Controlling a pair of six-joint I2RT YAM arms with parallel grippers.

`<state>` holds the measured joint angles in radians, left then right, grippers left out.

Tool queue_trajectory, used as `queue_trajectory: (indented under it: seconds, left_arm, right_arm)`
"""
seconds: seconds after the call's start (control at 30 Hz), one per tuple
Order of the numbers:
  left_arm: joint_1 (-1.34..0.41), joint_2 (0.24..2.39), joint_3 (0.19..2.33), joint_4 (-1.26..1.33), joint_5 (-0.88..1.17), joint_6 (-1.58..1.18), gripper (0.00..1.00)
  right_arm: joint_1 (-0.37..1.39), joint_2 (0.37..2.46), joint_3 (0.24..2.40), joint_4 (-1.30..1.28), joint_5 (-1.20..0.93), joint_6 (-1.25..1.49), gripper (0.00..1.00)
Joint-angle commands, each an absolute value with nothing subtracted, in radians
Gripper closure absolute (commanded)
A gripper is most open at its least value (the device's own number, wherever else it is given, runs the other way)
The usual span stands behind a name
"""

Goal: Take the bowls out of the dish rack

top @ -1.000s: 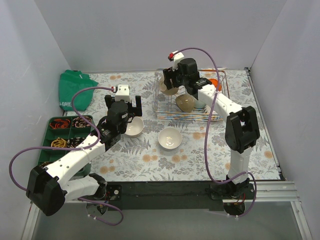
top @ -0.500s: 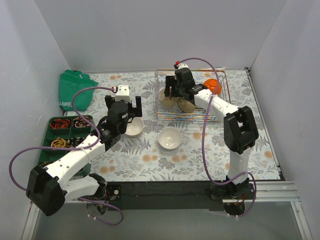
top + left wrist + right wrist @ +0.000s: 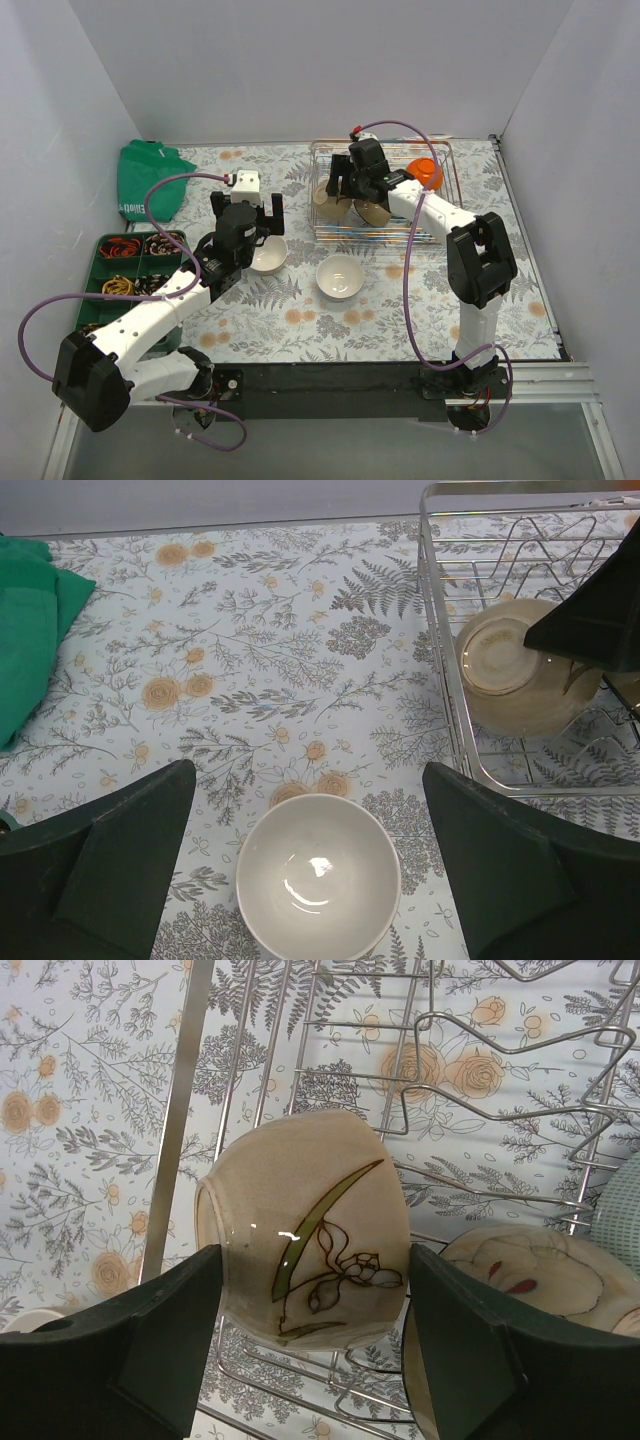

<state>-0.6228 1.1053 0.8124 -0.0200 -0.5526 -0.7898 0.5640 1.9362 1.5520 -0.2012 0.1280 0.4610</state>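
Observation:
The silver wire dish rack (image 3: 440, 225) stands at the back right and shows in the left wrist view (image 3: 445, 680). My right gripper (image 3: 343, 187) is down in its left end. Its fingers (image 3: 160, 1340) press both sides of a beige flower-painted bowl (image 3: 310, 1220) lying on its side on the wires. A second beige bowl (image 3: 540, 1270), a pale teal bowl (image 3: 622, 1210) and an orange bowl (image 3: 426, 172) are in the rack too. My left gripper (image 3: 258, 216) is open high above a white bowl (image 3: 318, 875) on the table. Another white bowl (image 3: 340, 277) sits right of it.
A green compartment tray (image 3: 100, 268) with small items lies at the left edge. A green cloth bag (image 3: 145, 180) lies at the back left, also in the left wrist view (image 3: 25, 630). Grey walls close in three sides.
My right gripper has come down from above the rack into its left end and now sits around the beige bowl. The left arm has not moved.

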Motion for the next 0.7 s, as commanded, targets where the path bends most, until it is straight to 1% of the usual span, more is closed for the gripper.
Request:
queue_trajectory:
  seconds: [0.0, 0.07, 0.1, 0.2, 0.47, 0.5, 0.67]
  left_arm:
    - [-0.615, 1.086, 0.839, -0.023, -0.548, -0.792, 0.02]
    - [-0.617, 1.086, 0.841, -0.023, -0.548, -0.792, 0.02]
    - [-0.615, 1.086, 0.841, -0.023, -0.546, -0.792, 0.02]
    - [-0.615, 1.086, 0.841, -0.023, -0.548, -0.79, 0.02]
    - [-0.614, 1.088, 0.839, -0.023, -0.546, -0.788, 0.02]
    - [-0.614, 1.088, 0.841, -0.023, -0.545, -0.788, 0.02]
    - [-0.614, 1.089, 0.839, -0.023, -0.543, -0.787, 0.02]
  right_arm:
    - [0.561, 1.945, 1.585, -0.245, 0.066, 0.509, 0.4]
    - [0.554, 1.95, 1.585, -0.247, 0.051, 0.52, 0.36]
    - [0.551, 1.954, 1.585, -0.245, 0.034, 0.529, 0.32]
    - [0.543, 1.962, 1.588, -0.247, 0.008, 0.538, 0.27]
    - [0.523, 1.996, 1.629, -0.29, -0.058, 0.552, 0.18]
    - [0.522, 2.005, 1.635, -0.296, -0.072, 0.555, 0.16]
    - [0.512, 2.031, 1.66, -0.333, -0.095, 0.56, 0.11]
